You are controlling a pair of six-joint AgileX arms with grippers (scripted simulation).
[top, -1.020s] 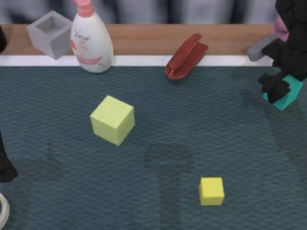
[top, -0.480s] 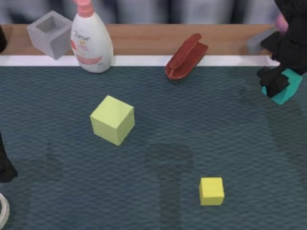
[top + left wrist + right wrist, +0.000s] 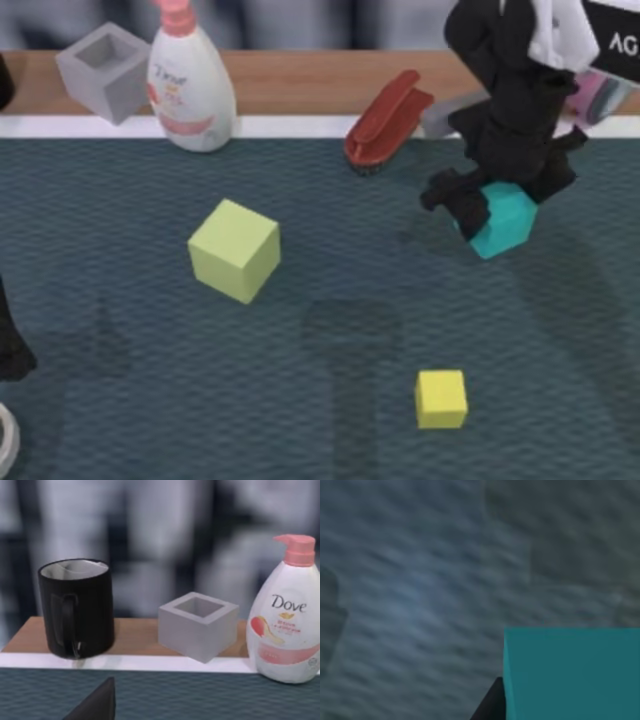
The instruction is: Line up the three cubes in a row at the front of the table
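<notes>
- Right gripper [image 3: 490,205] over the right rear part of the table [image 3: 330,300], pinching the teal cube [image 3: 503,222]; cube tilted on a corner in the top view and apparently lifted clear of the mat, though actual height hard to judge from above.
- In the right wrist view, teal cube [image 3: 570,672] filling one corner against bare mat, a dark finger edge just beside it.
- Pale yellow-green cube [image 3: 235,250] resting left of centre, turned at an angle to the table edges, well apart from the held cube.
- Small yellow cube [image 3: 441,399] near the front edge, right of centre, sitting roughly square: forward and slightly left of the right gripper, so likely the anchor for the row. Carrying the teal cube forward to a spot beside it looks like the next move.
- Left gripper [image 3: 12,350] parked at the left edge, nearer the pale cube; fingers not shown clearly enough to call.
- Containers: grey hollow block [image 3: 197,625] and black mug [image 3: 76,607], both seemingly empty.
</notes>
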